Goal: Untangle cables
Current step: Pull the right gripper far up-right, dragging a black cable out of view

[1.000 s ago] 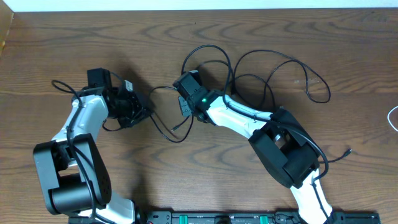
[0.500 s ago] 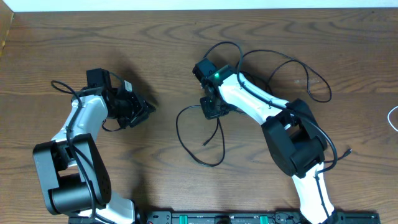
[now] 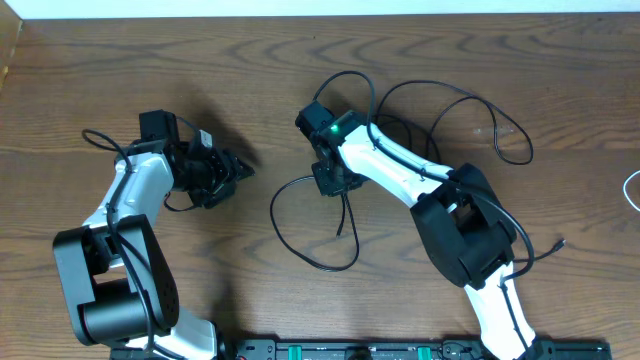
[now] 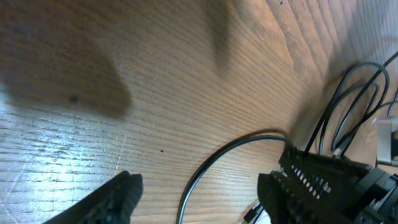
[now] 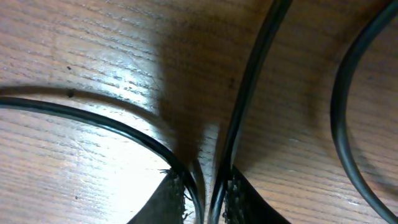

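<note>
1. Since 1 second ago the left tool [image 3: 240, 178] has gone from shut to spread. The black strand that curved from it to the right tool [image 3: 335, 183] has dropped away, and the right tool now sits further right.
2. Counted from overhead, there are 2 tools and 1 white cable [image 3: 627, 190], which lies at the right edge of the worktop [image 3: 120, 80]. The black cables [image 3: 273, 213] are well apart from the white cable and form 1 tangle. How many separate cords are in it cannot be told.
3. The black cables lie on the worktop around the right tool. 1 open loop is in front of that tool, reaching toward the left tool, and further loops are on its far side.
4. Only the overhead view shows the left tool apart from that loop, holding nothing. The left wrist view adds that its fingers [image 4: 118, 199] stand wide, with 1 curved black strand [image 4: 249, 142] on the worktop beyond the gap.
5. The right wrist view shows what the overhead view hides. The right tool's fingers [image 5: 168, 202] stand narrowly apart with 2 black strands running through the gap, and 1 more strand [image 5: 339, 112] curves past on the right. Whether the 2 strands are pinched cannot be told.
</note>
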Action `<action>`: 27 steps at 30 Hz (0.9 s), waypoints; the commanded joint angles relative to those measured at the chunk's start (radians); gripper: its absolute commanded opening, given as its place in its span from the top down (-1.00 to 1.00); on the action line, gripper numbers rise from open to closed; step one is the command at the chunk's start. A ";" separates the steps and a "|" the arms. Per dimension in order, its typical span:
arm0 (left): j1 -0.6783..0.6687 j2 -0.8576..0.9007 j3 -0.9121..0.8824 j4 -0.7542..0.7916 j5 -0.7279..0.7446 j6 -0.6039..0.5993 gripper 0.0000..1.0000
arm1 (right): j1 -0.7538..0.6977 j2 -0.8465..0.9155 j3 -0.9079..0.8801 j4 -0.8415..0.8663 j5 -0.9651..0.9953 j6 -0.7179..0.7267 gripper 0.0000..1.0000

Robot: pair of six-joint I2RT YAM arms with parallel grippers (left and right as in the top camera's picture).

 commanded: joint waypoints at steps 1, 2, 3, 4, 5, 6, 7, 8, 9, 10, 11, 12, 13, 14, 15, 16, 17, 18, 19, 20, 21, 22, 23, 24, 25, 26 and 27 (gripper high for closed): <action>0.005 0.005 0.005 -0.002 -0.011 -0.001 -0.59 | 0.038 0.078 -0.027 -0.013 0.056 0.010 0.83; 0.004 0.005 0.005 -0.002 -0.011 -0.001 -0.77 | 0.039 0.078 -0.027 -0.013 0.060 0.014 0.99; 0.005 0.005 0.005 -0.002 -0.011 -0.001 -0.80 | 0.035 0.078 -0.027 -0.013 0.056 0.017 0.99; 0.005 0.005 0.005 -0.002 -0.011 -0.001 -0.89 | 0.031 0.078 -0.027 -0.013 0.042 0.016 0.99; 0.005 0.005 0.005 -0.002 -0.011 -0.001 -0.99 | 0.015 0.072 -0.026 -0.003 -0.010 -0.038 0.98; 0.005 0.005 0.005 -0.002 -0.011 -0.001 -0.99 | 0.006 0.071 -0.024 0.007 -0.044 -0.080 0.99; 0.005 0.005 0.005 -0.002 -0.011 -0.001 -0.99 | -0.009 0.066 -0.019 0.017 -0.093 -0.137 0.99; 0.005 0.005 0.005 -0.002 -0.011 -0.001 -0.99 | -0.027 0.056 -0.011 0.018 -0.117 -0.174 0.99; 0.005 0.005 0.005 -0.002 -0.011 -0.001 -0.99 | -0.039 0.051 -0.006 0.014 -0.115 -0.187 0.98; 0.005 0.005 0.005 -0.002 -0.011 -0.001 -0.99 | -0.060 0.034 0.005 0.003 -0.108 -0.210 0.98; 0.005 0.005 0.005 -0.002 -0.011 -0.001 -0.99 | -0.083 0.016 0.015 -0.005 -0.108 -0.229 0.98; 0.005 0.005 0.005 -0.002 -0.011 -0.001 -0.99 | -0.102 -0.005 0.024 -0.010 -0.108 -0.244 0.98; 0.005 0.005 0.005 -0.002 -0.011 -0.001 -0.98 | -0.133 -0.040 0.037 -0.010 -0.109 -0.258 0.98; 0.005 0.005 0.005 -0.002 -0.011 -0.001 -0.98 | -0.150 -0.060 0.042 -0.008 -0.114 -0.261 0.98; 0.005 0.005 0.005 -0.002 -0.011 -0.001 -0.98 | -0.193 -0.113 0.053 0.007 -0.133 -0.265 0.98; 0.005 0.005 0.005 -0.002 -0.011 -0.001 -0.98 | -0.228 -0.157 0.057 0.024 -0.166 -0.283 0.98; 0.005 0.005 0.005 -0.002 -0.011 -0.001 -0.98 | -0.269 -0.206 0.058 0.047 -0.217 -0.305 0.99; 0.005 0.005 0.005 -0.002 -0.011 -0.001 -0.98 | -0.302 -0.242 0.058 0.058 -0.265 -0.312 0.99; 0.005 0.005 0.005 -0.002 -0.011 -0.001 -0.98 | -0.347 -0.286 0.058 0.066 -0.349 -0.330 0.98; 0.005 0.005 0.005 -0.002 -0.011 -0.001 -0.98 | -0.372 -0.307 0.058 0.071 -0.397 -0.340 0.98; 0.005 0.005 0.005 -0.002 -0.011 -0.001 -0.98 | -0.407 -0.336 0.058 0.077 -0.455 -0.353 0.99; 0.005 0.005 0.005 -0.002 -0.011 -0.001 -0.98 | -0.438 -0.360 0.058 0.084 -0.486 -0.358 0.98; 0.005 0.005 0.005 -0.002 -0.011 -0.001 -0.98 | -0.466 -0.379 0.058 0.091 -0.491 -0.358 0.98; 0.005 0.005 0.005 -0.002 -0.010 -0.001 -0.98 | -0.523 -0.412 0.058 0.106 -0.446 -0.358 0.98; 0.005 0.005 0.005 -0.002 -0.011 -0.001 -0.98 | -0.546 -0.423 0.058 0.111 -0.409 -0.358 0.99; 0.005 0.005 0.005 -0.002 -0.011 -0.001 -0.97 | -0.585 -0.434 0.058 0.119 -0.341 -0.358 0.99; 0.005 0.005 0.005 -0.002 -0.011 -0.001 -0.97 | -0.609 -0.438 0.058 0.122 -0.311 -0.358 0.99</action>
